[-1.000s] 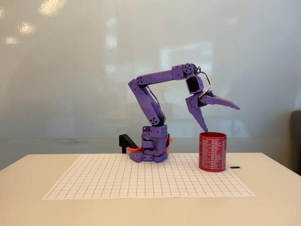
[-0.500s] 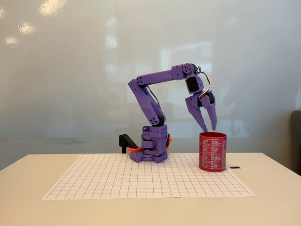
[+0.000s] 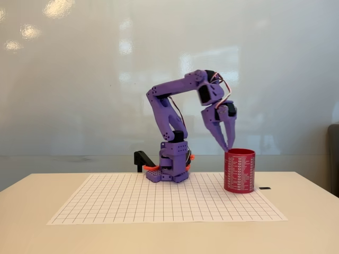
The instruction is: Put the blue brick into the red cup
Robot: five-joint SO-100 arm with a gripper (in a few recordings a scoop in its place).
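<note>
well, the purple gripper hangs just above the red cup's left rim, fingers close together with nothing between them. i can't see the blue brick. i'd guess it's light, hard and smooth; pinch its flat sides.

One red cup, one purple arm, one grid mat.

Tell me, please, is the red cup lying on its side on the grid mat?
No, the red cup stands upright on the grid mat, its open rim facing up beneath the hand.
</note>
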